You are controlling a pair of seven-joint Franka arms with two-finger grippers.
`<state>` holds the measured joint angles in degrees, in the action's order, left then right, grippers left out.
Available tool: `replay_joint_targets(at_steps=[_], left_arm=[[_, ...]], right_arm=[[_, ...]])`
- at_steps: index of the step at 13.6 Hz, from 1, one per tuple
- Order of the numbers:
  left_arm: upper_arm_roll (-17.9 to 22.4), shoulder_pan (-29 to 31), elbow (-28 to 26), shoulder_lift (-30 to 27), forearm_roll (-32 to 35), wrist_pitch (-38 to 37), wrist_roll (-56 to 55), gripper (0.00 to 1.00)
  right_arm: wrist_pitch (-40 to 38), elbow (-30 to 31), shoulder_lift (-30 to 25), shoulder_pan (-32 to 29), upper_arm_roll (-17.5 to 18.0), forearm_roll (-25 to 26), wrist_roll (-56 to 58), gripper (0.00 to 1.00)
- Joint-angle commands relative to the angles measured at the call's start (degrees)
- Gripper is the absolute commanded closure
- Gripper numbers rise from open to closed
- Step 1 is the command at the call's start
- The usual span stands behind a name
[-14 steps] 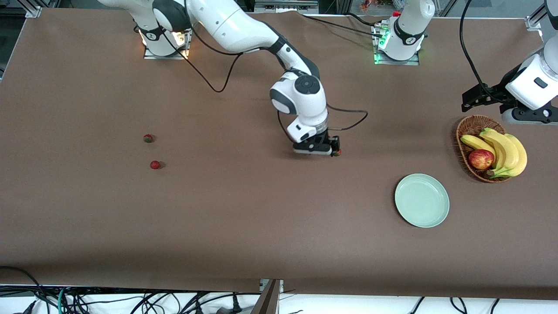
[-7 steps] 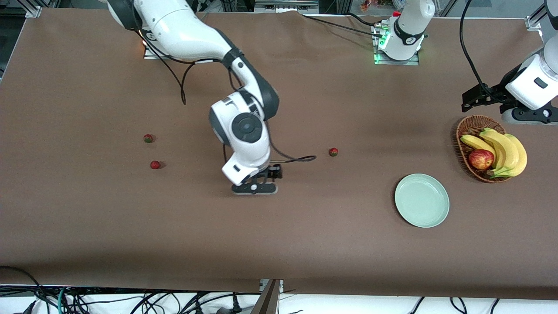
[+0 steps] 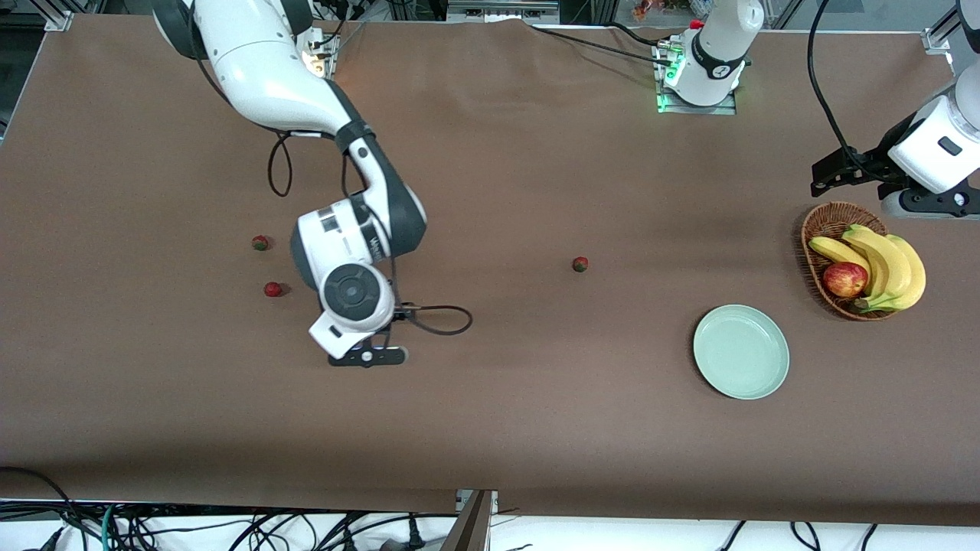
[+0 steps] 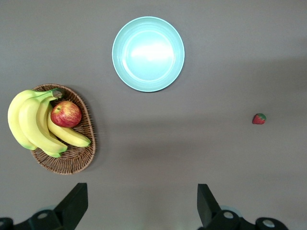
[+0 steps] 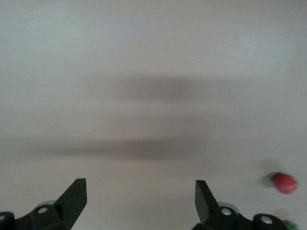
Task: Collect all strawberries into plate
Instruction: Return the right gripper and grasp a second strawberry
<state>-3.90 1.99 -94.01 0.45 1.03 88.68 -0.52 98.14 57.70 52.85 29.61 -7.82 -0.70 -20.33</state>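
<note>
Three strawberries lie on the brown table: two close together toward the right arm's end (image 3: 260, 242) (image 3: 272, 289), and one mid-table (image 3: 580, 264). The mid-table one also shows in the left wrist view (image 4: 259, 118). The mint-green plate (image 3: 741, 351) (image 4: 148, 53) is empty, nearer the camera than the basket. My right gripper (image 3: 367, 357) (image 5: 139, 196) is open and empty over bare table beside the pair of strawberries. One of them shows blurred in the right wrist view (image 5: 284, 183). My left gripper (image 3: 823, 177) (image 4: 142, 199) is open and empty, waiting high above the basket's end.
A brown wicker basket (image 3: 813, 260) (image 4: 72, 160) holds bananas (image 3: 888, 264) and a red-yellow apple (image 3: 844, 278) at the left arm's end. A black cable (image 3: 436, 317) loops from the right wrist. The table's front edge runs along the bottom of the front view.
My right gripper has left the mid-table strawberry lying on the table and swung toward the right arm's end, to beside the pair of strawberries. The left arm has not moved.
</note>
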Motion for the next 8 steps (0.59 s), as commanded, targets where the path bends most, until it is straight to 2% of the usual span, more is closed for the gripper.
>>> replay_joint_targets(at_steps=[1,2,6,8], left_arm=[[0.03,0.12,0.58,0.07,-1.38,-0.70,0.43,0.00],[0.03,0.12,0.58,-0.01,-1.38,-0.70,0.43,0.00],[0.03,0.12,0.58,-0.01,-1.38,-0.70,0.43,0.00],[-0.06,0.12,0.58,-0.01,-1.38,-0.70,0.17,0.00]], right_arm=[[0.99,9.24,-5.46,-3.67,0.35,-0.36,4.85,0.00],[2.65,13.36,-7.13,-4.55,0.35,-0.27,6.25,0.00],[17.23,36.91,-18.38,-10.53,0.26,-0.01,17.68,0.00],[22.07,43.00,-20.24,-11.15,-1.05,0.43,18.13,0.00]])
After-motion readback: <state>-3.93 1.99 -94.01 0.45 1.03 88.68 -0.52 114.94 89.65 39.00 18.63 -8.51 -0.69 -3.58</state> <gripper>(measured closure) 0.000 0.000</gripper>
